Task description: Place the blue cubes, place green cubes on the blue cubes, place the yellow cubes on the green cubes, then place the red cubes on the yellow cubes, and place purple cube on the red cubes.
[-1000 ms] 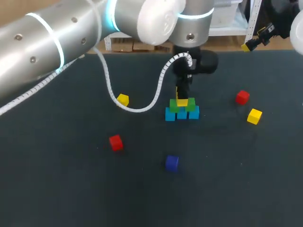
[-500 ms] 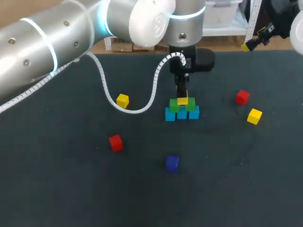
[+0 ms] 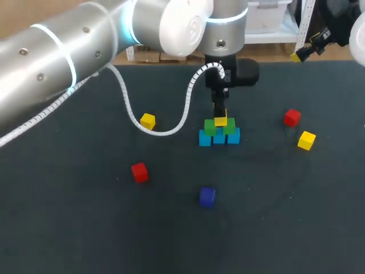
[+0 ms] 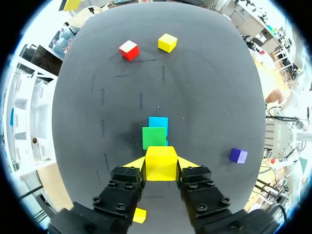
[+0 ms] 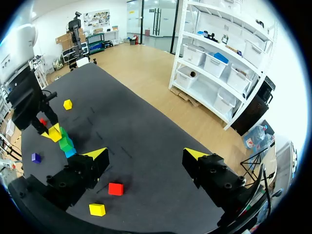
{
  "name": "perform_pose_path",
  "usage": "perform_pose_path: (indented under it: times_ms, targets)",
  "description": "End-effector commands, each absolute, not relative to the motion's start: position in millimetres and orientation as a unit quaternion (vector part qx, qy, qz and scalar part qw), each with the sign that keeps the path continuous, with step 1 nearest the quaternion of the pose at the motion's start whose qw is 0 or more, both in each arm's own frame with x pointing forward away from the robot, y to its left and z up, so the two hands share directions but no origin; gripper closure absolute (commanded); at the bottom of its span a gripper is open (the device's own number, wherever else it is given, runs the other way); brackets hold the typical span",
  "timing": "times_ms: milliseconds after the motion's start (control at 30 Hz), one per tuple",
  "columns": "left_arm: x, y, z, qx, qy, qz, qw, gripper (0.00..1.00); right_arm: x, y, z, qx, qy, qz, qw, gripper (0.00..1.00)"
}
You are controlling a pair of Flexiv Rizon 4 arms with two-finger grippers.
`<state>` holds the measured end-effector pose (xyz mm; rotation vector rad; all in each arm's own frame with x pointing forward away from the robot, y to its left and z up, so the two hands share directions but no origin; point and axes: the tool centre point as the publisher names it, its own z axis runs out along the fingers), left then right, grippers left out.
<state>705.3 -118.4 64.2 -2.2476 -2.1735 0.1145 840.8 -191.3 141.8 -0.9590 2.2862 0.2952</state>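
Left claw pinching yellow cube over green cubes, right claw spread

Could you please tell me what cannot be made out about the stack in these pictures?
Left wrist view: the yellow cube, in the left gripper, covers the stack; only one green cube and one blue cube show.
Head view: too small to tell whether the yellow cube touches the green cubes.
Right wrist view: stack too small to count.

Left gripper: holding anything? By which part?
Left gripper is shut on a yellow cube, fingers on its two opposite side faces.
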Motion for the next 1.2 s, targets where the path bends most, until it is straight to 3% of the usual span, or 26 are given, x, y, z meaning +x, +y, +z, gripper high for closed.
perform_pose_path:
  times_ms: [33,733,1200]
  targets:
    - [712.0,-123.3,64.2,-0.718,-0.695,0.037,0.017,1.0,839.4,-191.9,142.3,-0.364,0.868,0.112,0.317,0.0]
    - [712.0,-121.9,58.9,-0.704,-0.708,0.036,0.04,1.0,839.4,-191.9,142.3,-0.364,0.868,0.112,0.317,0.0]
    - [712.2,-119.1,57.0,-0.698,-0.714,0.036,0.046,0.9,839.4,-191.9,142.3,-0.364,0.868,0.112,0.317,0.0]
